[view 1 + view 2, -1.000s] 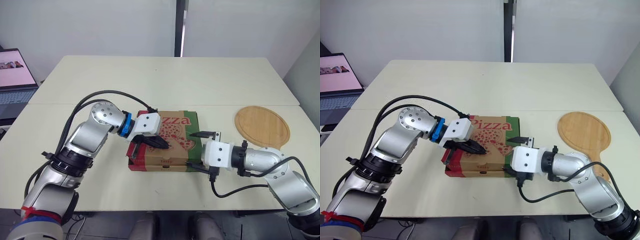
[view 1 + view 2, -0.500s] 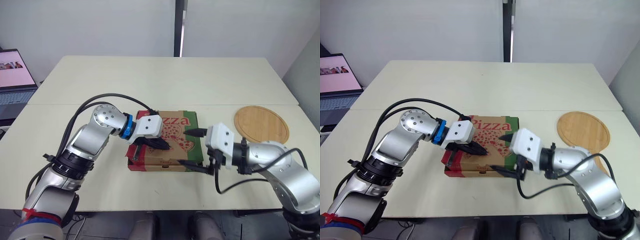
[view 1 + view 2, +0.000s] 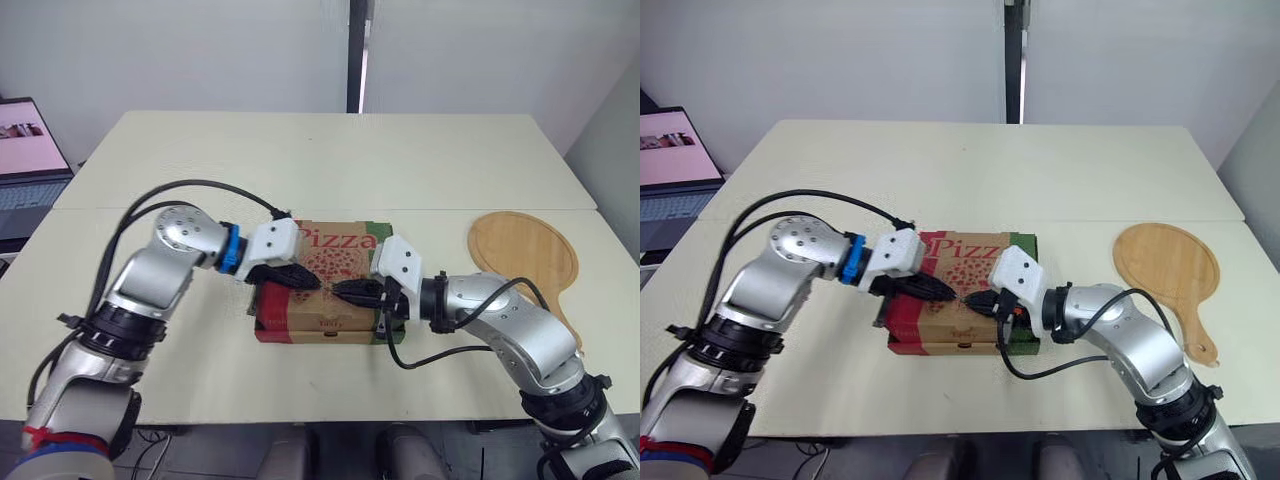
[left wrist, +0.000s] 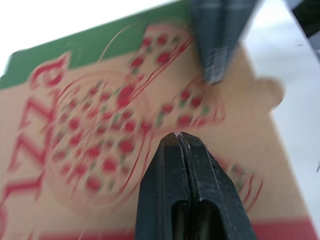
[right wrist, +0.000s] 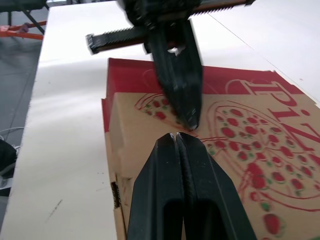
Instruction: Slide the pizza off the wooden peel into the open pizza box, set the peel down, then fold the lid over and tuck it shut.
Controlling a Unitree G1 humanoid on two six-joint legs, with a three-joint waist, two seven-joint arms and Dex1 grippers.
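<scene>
White walls stand behind a big pale table [image 3: 330, 160]. At the far left sits a laptop [image 3: 30, 150].

Next comes the left gripper [image 3: 314, 284]. Its two fingers are pressed tight together and hold nothing. The tips rest on top of the box [image 3: 335, 252], near the middle of the lid.

The box lies near the front edge of the table, with the lid folded down. The pizza cannot be seen; it is likely inside. At the left end of the box a dark gap shows under the lid, so the lid may not be tucked in all the way yet.

The right gripper [image 3: 346, 291] reaches in from the other side. Its fingers are also squeezed together with nothing between them. Its tips sit on the lid, just beside the left tips.

Far right, the peel [image 3: 525, 258] lies flat on the table, well apart from the box.

Things could go wrong from here. If both grippers lift off too soon, the lid may pop back up. If they push down too hard, the lid may bend and squash the pizza. A sideways push could slide the box along the smooth table.
</scene>
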